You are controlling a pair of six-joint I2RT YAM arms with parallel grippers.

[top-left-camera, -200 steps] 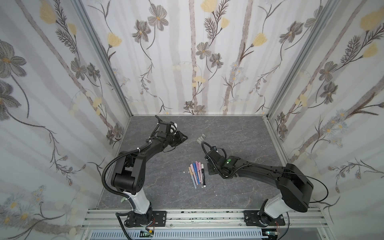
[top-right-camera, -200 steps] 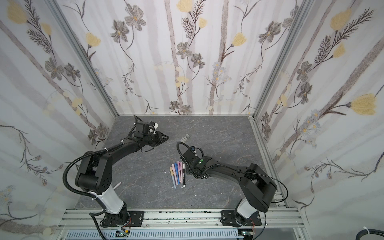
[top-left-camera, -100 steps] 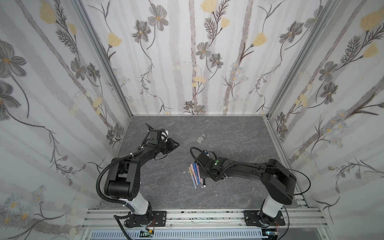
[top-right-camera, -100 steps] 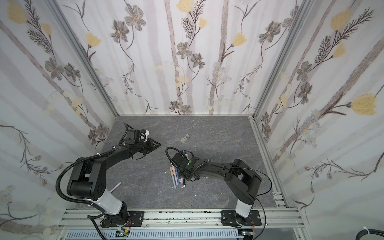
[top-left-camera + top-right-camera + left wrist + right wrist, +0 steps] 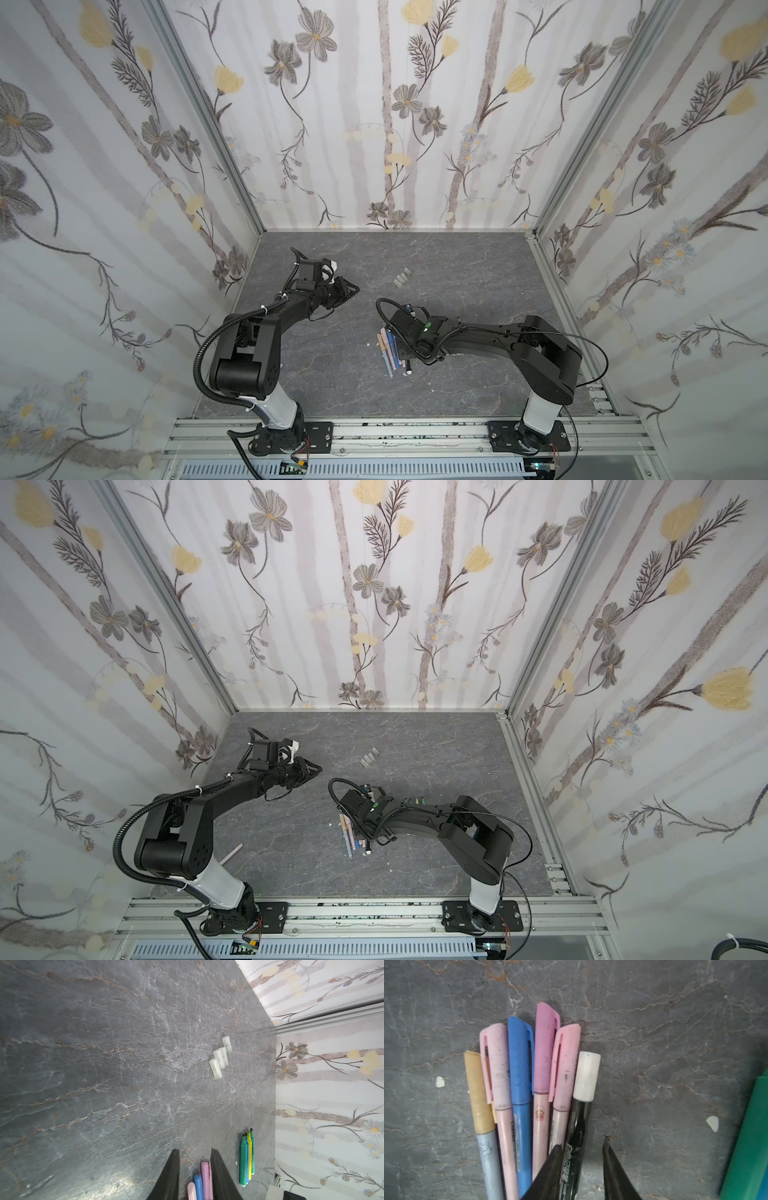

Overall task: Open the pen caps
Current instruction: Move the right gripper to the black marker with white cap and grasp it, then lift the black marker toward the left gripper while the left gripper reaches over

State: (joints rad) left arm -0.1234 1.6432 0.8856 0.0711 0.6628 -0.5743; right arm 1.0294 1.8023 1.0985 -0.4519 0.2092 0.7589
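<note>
**A:** Which step is this?
**B:** A fresh pick, I'd judge. The left claw (image 5: 352, 289) hangs part open and empty over bare tabletop (image 5: 457, 266). Just right of it four loose caps (image 5: 402, 277) lie in a row, already off

**A:** And the caps not yet off?
**B:** On the bunch of pens (image 5: 388, 353) at mid-tabletop. The right claw (image 5: 581, 1141) stands open astride the black pen (image 5: 576, 1126), below its white cap (image 5: 587, 1076). One finger is close against the barrel, the other clear of it

**A:** Next?
**B:** Probably close on the barrel, lift, then bring the left claw to the cap

**A:** Room?
**B:** A pink pen (image 5: 560, 1118) lies against the black pen on one side, with bare tabletop on the other. The green markers (image 5: 246, 1159) are near and the walls well apart
</note>
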